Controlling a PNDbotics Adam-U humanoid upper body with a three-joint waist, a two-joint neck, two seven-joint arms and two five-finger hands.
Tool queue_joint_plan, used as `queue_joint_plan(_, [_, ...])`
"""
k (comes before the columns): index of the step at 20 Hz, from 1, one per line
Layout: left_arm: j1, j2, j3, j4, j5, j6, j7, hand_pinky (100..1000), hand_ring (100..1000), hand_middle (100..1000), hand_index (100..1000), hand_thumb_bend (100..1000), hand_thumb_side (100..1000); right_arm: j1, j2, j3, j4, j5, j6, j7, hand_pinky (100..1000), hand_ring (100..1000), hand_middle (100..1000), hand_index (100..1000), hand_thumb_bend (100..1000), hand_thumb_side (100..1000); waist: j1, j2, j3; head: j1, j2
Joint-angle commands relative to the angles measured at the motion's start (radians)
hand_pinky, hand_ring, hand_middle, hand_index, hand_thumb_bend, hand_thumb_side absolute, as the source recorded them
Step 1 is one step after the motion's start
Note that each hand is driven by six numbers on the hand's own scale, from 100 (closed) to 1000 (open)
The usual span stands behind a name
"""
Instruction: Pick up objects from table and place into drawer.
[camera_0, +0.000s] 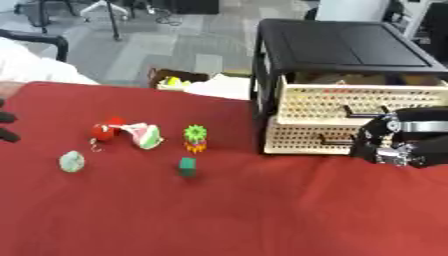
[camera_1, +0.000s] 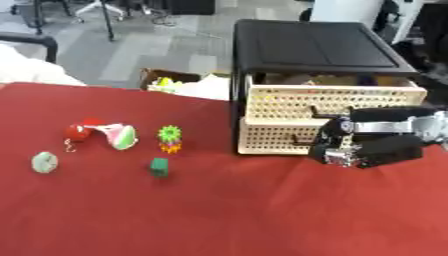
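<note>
The top drawer (camera_1: 332, 102) is partly pulled out, unclear contents inside, with the right hand (camera_1: 343, 145) curled, its grasp indistinct.

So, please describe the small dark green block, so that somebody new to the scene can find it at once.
Start at the black drawer unit on the red table and look left to the cluster of small toys. The dark green block stands nearest the camera, just below the green-and-orange spiky toy. It alone is boxy and plain dark green.

Red tablecloth (camera_0: 262, 210), black cabinet (camera_0: 346, 45), cream perforated drawers (camera_0: 350, 102), green block (camera_0: 187, 166)
</note>
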Motion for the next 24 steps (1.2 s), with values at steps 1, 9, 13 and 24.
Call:
queue_joint_plan(1, [-0.007, 0.004, 0.008, -0.018, -0.001, -0.001, 0.002, 450, 565, 566, 830, 100, 974, -0.008, -0.032, -0.028, 0.039, 0.024, -0.022, -0.011, 335, 663, 730, 802, 100, 1000, 0.003, -0.012, -0.002, 0.005, -0.001])
queue_joint_plan(9, [-0.006, 0.002, 0.008, -0.018, -0.003, -0.002, 0.002, 450, 565, 566, 830, 100, 976, -0.031, -0.013, -0.042, 0.123, 0.016, -0.029, -0.057, 311, 654, 722, 803, 100, 1000, 0.005, -0.008, 0.001, 0.004, -0.007])
queue_joint_plan(13, [-0.007, 0.001, 0.007, -0.018, -0.004, -0.001, 0.000, 449, 565, 566, 830, 100, 976, -0.047, -0.007, -0.045, 0.146, 0.013, -0.031, -0.068, 309, 654, 722, 805, 100, 1000, 0.006, -0.005, 0.000, 0.004, -0.008])
queue_joint_plan(24, [-0.012, -0.002, 0.006, -0.018, -0.007, -0.002, -0.004, 448, 565, 566, 830, 100, 978, -0.102, 0.028, -0.045, 0.252, 0.063, -0.048, -0.107, 307, 650, 713, 797, 100, 1000, 0.004, 0.008, 0.011, -0.004, -0.025])
